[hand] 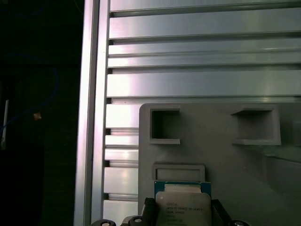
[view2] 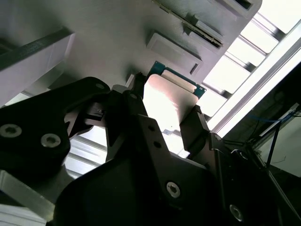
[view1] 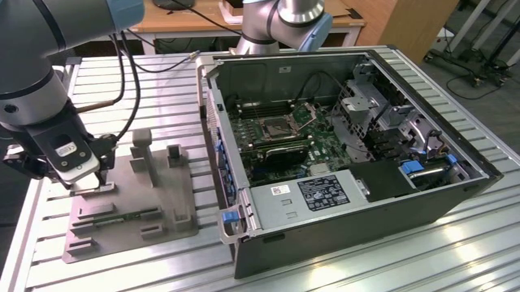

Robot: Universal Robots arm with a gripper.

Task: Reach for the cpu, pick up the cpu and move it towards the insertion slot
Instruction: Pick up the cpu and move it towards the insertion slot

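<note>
Your jaws clenched on cpu [view2: 171, 103], flat silvery square, green rim, over matte grey fixture [view1: 130, 194]; metal-framed insertion slot [view1: 276, 128] toward 3 o'clock, exterior view.

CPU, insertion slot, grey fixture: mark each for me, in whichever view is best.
cpu [hand: 182, 207]: first wrist view, on its silvery metal top.
insertion slot [view1: 274, 128]: exterior view, on the socket's dark centre.
grey fixture [view1: 130, 191]: exterior view, on a bare part of its base.
</note>
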